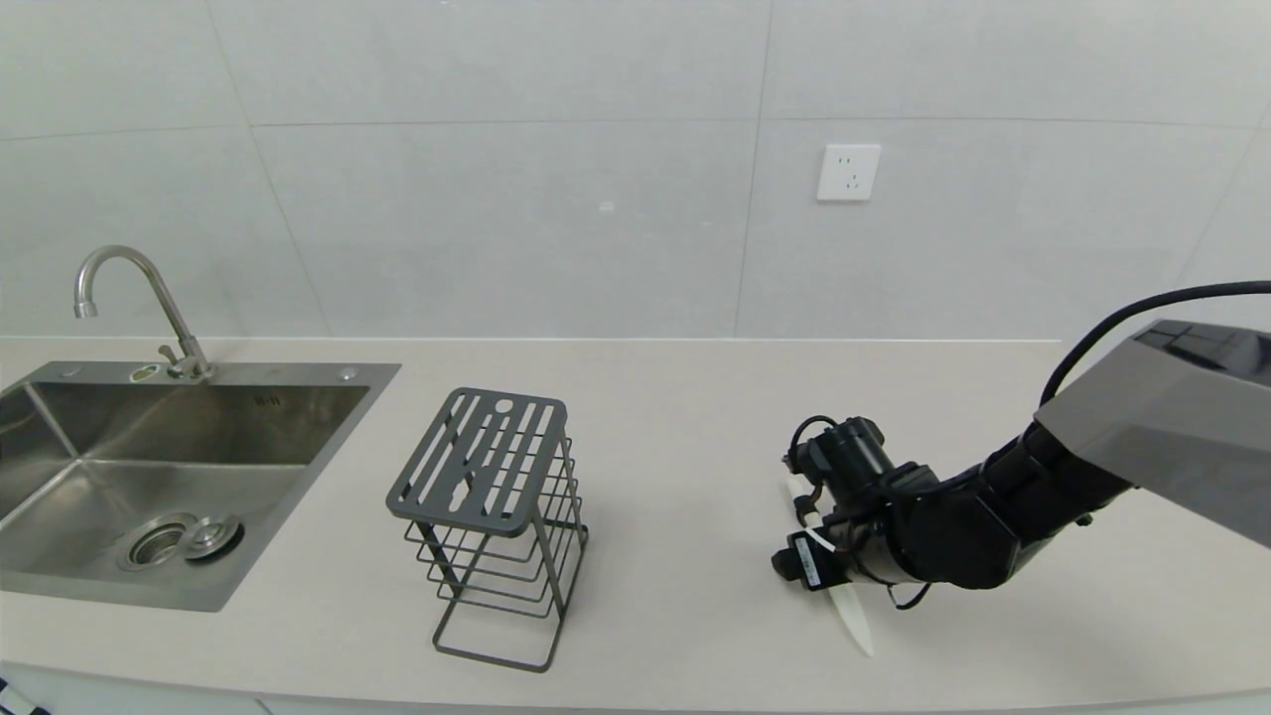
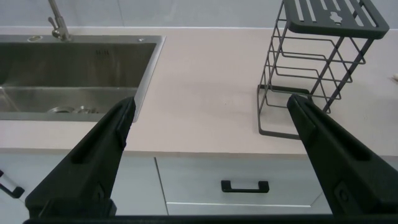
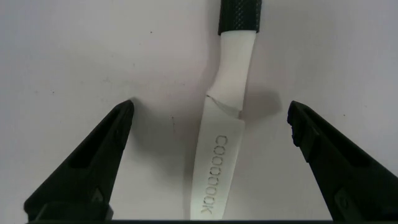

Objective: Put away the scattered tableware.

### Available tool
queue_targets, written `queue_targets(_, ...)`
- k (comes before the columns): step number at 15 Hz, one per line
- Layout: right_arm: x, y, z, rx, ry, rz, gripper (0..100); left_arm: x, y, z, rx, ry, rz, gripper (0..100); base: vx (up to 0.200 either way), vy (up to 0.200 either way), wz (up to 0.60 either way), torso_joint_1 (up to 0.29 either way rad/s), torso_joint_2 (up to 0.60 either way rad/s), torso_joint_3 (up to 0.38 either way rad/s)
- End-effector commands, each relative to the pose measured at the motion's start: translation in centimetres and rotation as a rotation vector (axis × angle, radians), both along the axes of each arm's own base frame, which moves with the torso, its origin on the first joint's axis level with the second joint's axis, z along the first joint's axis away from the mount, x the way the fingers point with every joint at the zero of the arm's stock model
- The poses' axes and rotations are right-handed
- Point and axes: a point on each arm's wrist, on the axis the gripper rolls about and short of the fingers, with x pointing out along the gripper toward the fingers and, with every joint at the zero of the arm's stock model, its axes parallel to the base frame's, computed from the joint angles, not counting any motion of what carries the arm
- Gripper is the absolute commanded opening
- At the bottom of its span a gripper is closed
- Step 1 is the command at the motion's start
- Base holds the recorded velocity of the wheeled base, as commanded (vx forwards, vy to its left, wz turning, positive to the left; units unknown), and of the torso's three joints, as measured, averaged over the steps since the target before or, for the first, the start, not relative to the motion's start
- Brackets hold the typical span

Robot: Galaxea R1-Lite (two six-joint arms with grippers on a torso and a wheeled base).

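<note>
On the counter [image 1: 695, 417] right of the rack [image 1: 484, 459], the right gripper [image 3: 210, 112] — wide open, empty — straddles the knife [image 1: 856, 614].

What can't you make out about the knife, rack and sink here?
1. Head view: middle of the knife, covered by the right arm.
2. Right wrist view: the knife's tip, cut off by the picture edge.
3. Head view: left part of the sink, cut off by the edge.
4. Left wrist view: top of the rack, cut off by the edge.

Steel sink [image 1: 199, 417] with a curved tap [image 1: 171, 310] on the left of the surface [image 1: 695, 417], outlet [image 1: 848, 173] on the far wall.
</note>
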Motion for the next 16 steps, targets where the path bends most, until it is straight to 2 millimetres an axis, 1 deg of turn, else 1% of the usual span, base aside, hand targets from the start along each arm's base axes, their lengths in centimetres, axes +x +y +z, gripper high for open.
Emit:
queue_targets(1,-0.3,0.0,-0.6,-0.012,0.024,0.005,0,0.0,0.0,0.0,0.000,0.001,-0.001,100,0.000,0.000,0.00,0.000,0.00,0.000)
queue_targets(5,-1.2,-0.8,-1.1,-0.024,0.059,-0.009,0,0.0,0.0,0.0,0.000,0.001,0.001,100,0.000,0.000,0.00,0.000,0.00,0.000)
queue_targets(8,-1.1,-0.6,-0.5,-0.011,0.029,0.001,0,0.0,0.0,0.0,-0.002,0.001,0.001,100,0.000,0.000,0.00,0.000,0.00,0.000)
queue_targets(9,-0.8,-0.2,0.6,0.027,-0.016,0.020,0,0.0,0.0,0.0,-0.002,0.001,-0.001,100,0.000,0.000,0.00,0.000,0.00,0.000)
queue_targets(10,-0.8,-0.1,1.0,0.036,-0.032,0.032,0,0.0,0.0,0.0,-0.002,0.001,0.001,100,0.000,0.000,0.00,0.000,0.00,0.000)
queue_targets(11,-0.7,0.0,2.4,0.045,-0.084,0.080,0,0.0,0.0,0.0,-0.003,0.003,-0.002,100,0.000,0.000,0.00,0.000,0.00,0.000)
queue_targets(12,-0.7,0.1,2.8,0.054,-0.099,0.100,0,0.0,0.0,0.0,-0.003,0.003,-0.004,100,0.000,0.000,0.00,0.000,0.00,0.000)
queue_targets(13,-0.6,0.2,4.2,0.090,-0.148,0.150,0,0.0,0.0,0.0,-0.005,0.003,-0.005,100,0.000,0.000,0.00,0.000,0.00,0.000)
queue_targets(14,-0.5,0.3,4.8,0.099,-0.172,0.169,0,0.0,0.0,0.0,-0.003,0.003,-0.005,100,0.000,0.000,0.00,0.000,0.00,0.000)
queue_targets(16,-0.5,0.5,6.9,0.127,-0.234,0.233,0,0.0,0.0,0.0,-0.002,0.003,-0.010,100,0.000,0.000,0.00,0.000,0.00,0.000)
